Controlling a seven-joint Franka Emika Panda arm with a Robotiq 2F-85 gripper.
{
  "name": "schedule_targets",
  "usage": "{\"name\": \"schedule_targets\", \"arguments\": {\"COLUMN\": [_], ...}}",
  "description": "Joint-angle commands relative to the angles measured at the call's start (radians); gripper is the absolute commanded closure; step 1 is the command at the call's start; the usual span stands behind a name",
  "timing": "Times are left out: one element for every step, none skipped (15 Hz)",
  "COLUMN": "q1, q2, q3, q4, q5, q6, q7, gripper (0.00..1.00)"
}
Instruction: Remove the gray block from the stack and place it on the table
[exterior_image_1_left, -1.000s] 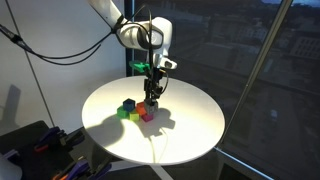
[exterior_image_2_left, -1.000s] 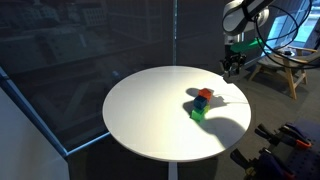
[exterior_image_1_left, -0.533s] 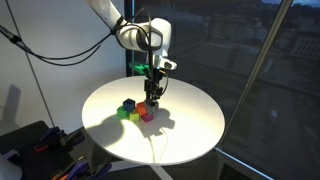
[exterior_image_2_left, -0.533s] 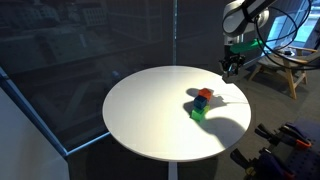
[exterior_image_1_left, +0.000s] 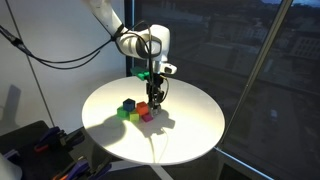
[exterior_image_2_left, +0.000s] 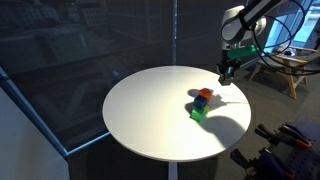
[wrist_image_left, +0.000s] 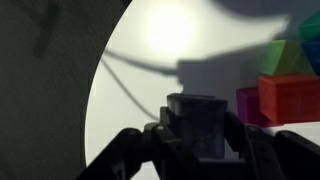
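Just beside the stack (exterior_image_1_left: 138, 110) of coloured cubes, the gripper (exterior_image_1_left: 155, 97) hangs over the round white table (exterior_image_1_left: 190, 130), on the stack's far side in an exterior view (exterior_image_2_left: 225, 77). From the wrist view, the gray block (wrist_image_left: 200, 118) sits squarely between the two dark fingers (wrist_image_left: 245, 145), which are closed against its sides, so the hand is clasping it. The block is off the stack and clear of it, with bare tabletop showing between. Off to one side of the held block in that view stand the magenta cube (wrist_image_left: 247, 103), the orange-red cube (wrist_image_left: 290, 98) touching it, and the green cube (wrist_image_left: 285, 55) behind them.
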Motion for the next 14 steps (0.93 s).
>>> {"name": "schedule_targets", "arguments": {"q1": [-0.004,-0.004,-0.006,-0.007,-0.008,-0.009,-0.011,-0.011,-0.013,-0.015,-0.016,-0.016,-0.015,-0.015], "q2": [0.048,0.062,0.076,0.09,0.101,0.113,0.122,0.13,0.136,0.142,0.147,0.151,0.156,0.162], "q3": [-0.001,-0.003,-0.002,-0.003,-0.005,-0.005,-0.005,-0.006,-0.006,-0.005,-0.005,-0.005,-0.006,-0.006], "q4": [0.018,0.022,0.027,0.031,0.035,0.039,0.042,0.045,0.047,0.048,0.049,0.051,0.053,0.057], "q5": [0.023,0.023,0.025,0.026,0.026,0.028,0.03,0.03,0.033,0.036,0.038,0.04,0.042,0.042], "q6": [0.032,0.036,0.039,0.04,0.044,0.047,0.051,0.053,0.056,0.062,0.065,0.067,0.067,0.066], "q7": [-0.017,-0.016,-0.02,-0.023,-0.021,-0.025,-0.028,-0.027,-0.03,-0.033,-0.035,-0.037,-0.036,-0.035], "gripper": [0.71,0.71,0.71,0.71,0.71,0.71,0.71,0.71,0.71,0.71,0.71,0.71,0.71,0.71]}}
